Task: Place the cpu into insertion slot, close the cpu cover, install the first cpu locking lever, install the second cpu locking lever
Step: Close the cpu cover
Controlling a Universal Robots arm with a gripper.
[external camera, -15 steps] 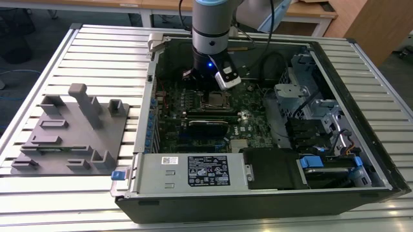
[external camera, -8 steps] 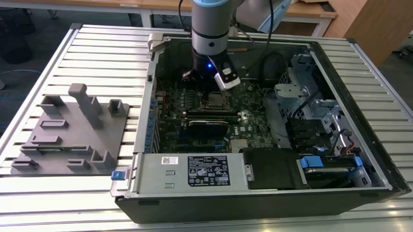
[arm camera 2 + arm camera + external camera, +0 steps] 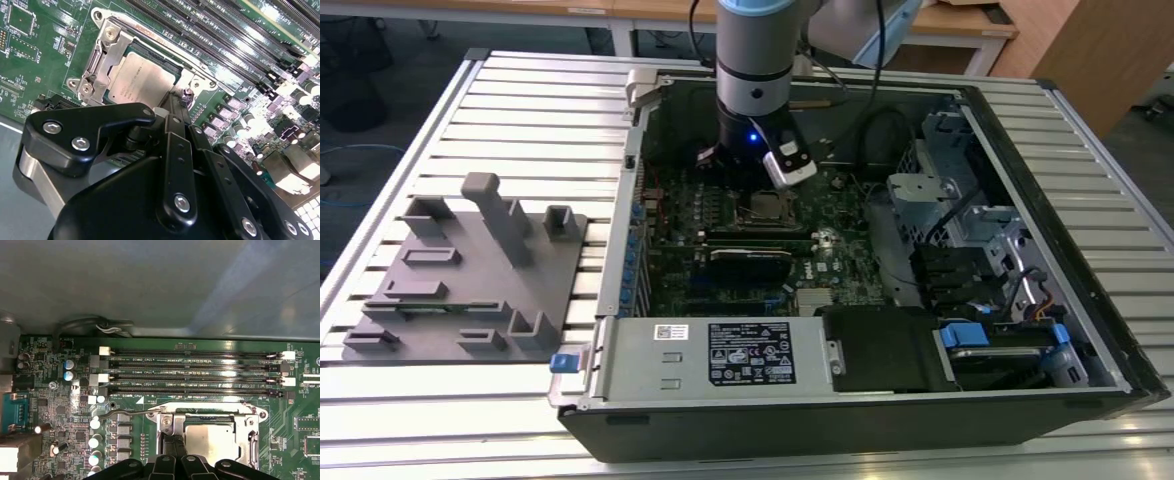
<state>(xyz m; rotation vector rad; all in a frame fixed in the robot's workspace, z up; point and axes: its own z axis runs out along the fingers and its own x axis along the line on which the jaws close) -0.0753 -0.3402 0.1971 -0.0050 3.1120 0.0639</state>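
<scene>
The cpu [image 3: 145, 80] lies flat in the insertion slot [image 3: 767, 207], its silver-grey top showing through the window of the cpu cover [image 3: 102, 57]. The cover is down over the chip [image 3: 210, 437], and its frame [image 3: 170, 422] shows in both wrist views. A thin wire locking lever [image 3: 125, 413] runs along one edge of the socket and sticks out past its corner. My gripper [image 3: 175, 442] stands right over the socket's edge, its black fingers [image 3: 174, 112] pressed together and shut, with the tips close to a corner screw [image 3: 188, 92]. In the exterior view the gripper [image 3: 767, 185] hangs inside the open computer case.
Long black memory slots [image 3: 190, 372] run beside the socket. A power supply [image 3: 720, 350] fills the case's front, with drive cages [image 3: 974, 240] and cables on the exterior view's right. A pale heatsink [image 3: 817, 300] sits on the board. A grey fixture [image 3: 467, 270] stands outside the case on the slatted table.
</scene>
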